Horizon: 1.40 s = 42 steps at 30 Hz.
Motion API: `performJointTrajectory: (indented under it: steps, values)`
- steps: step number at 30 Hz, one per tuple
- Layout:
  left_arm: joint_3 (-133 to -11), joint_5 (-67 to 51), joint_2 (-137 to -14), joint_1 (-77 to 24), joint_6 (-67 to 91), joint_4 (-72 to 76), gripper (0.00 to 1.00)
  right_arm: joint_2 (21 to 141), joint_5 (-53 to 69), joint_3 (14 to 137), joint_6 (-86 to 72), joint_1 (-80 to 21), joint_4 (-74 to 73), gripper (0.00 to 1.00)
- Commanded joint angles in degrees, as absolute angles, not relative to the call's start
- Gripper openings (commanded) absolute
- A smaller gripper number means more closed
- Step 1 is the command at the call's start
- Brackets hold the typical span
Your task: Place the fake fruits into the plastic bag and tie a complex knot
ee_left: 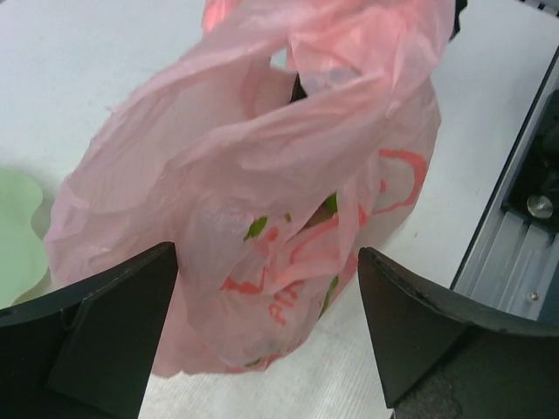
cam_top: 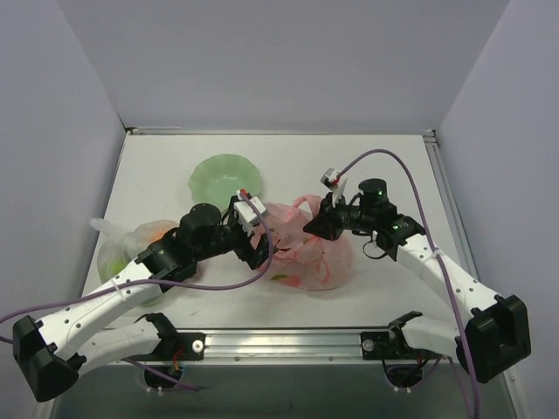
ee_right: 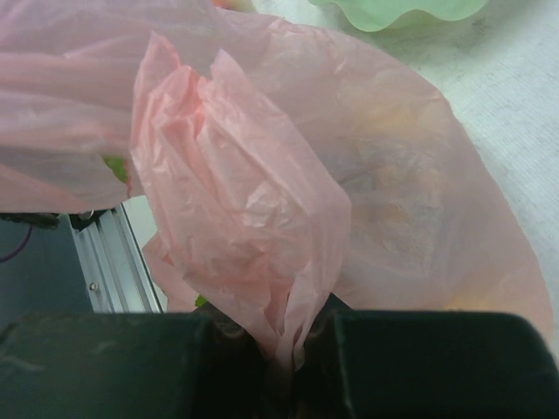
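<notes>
The pink plastic bag lies bulging at mid-table, with red print on it. My right gripper is shut on a bunched fold of the bag at its upper right side; the film runs down into the closed jaws. My left gripper is open at the bag's left side. In the left wrist view its fingers stand wide apart with the bag between and beyond them, not gripped. Green leaf-shaped print shows on the film; an orange-yellow shape shows too. The other fruits are hidden.
A pale green wavy-rimmed bowl stands behind the bag. A clear bag of fruits lies at the left, partly under my left arm. A metal rail runs along the near edge. Grey walls enclose the table.
</notes>
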<state>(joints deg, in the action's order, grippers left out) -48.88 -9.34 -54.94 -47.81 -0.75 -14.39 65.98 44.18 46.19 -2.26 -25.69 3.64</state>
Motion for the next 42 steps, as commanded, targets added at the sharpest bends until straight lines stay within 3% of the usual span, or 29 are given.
performJointTrajectory:
  steps: [1, 13, 16, 17, 20, 25, 28, 33, 38, 41, 42]
  values:
    - [-49.66, -11.61, -56.95, -47.46, 2.2, -4.58, 0.95, 67.49, 46.05, 47.03, -3.51, -28.12, 9.48, 0.0]
    - [-47.82, -12.3, -63.98, -45.36, 1.67, 5.26, 0.97, 69.7, 50.36, 46.67, -2.9, -33.49, 15.12, 0.0]
    - [-47.11, -19.58, -65.47, -42.29, 0.88, 8.26, 0.86, 69.35, 51.5, 46.84, -1.68, -33.49, 13.72, 0.0]
    - [-47.11, -20.99, -66.09, -41.23, 0.7, 8.52, 0.7, 69.26, 50.98, 46.93, -1.15, -33.49, 12.23, 0.0]
    - [-47.46, -24.86, -65.92, -38.34, 0.35, 6.08, 0.49, 68.47, 50.01, 46.84, -1.14, -30.68, 10.03, 0.0]
    - [-47.37, -31.01, -61.54, -36.74, -7.54, 0.1, 0.31, 67.85, 50.28, 49.74, -0.45, -24.44, 3.62, 0.0]
    - [-48.95, -40.66, -60.47, -36.74, -13.94, -5.35, 0.19, 68.46, 49.22, 52.2, 3.68, -24.17, -2.89, 0.0]
    - [-55.71, -53.24, -64.06, -38.4, -24.5, -19.31, 0.08, 70.4, 47.64, 57.56, 8.69, -28.19, -10.28, 0.0]
    - [-62.92, -53.35, -71.71, -39.81, -27.25, -23.82, 0.06, 71.63, 47.72, 59.85, 11.42, -32.34, -14.57, 0.0]
    - [-64.86, -52.12, -73.82, -39.9, -26.55, -22.07, 0.06, 71.9, 48.42, 60.38, 14.76, -33.66, -17.92, 0.09]
    - [-65.39, -52.03, -74.35, -39.64, -25.85, -21.8, 0.06, 71.72, 48.95, 60.29, 15.2, -33.66, -18.36, 0.21]
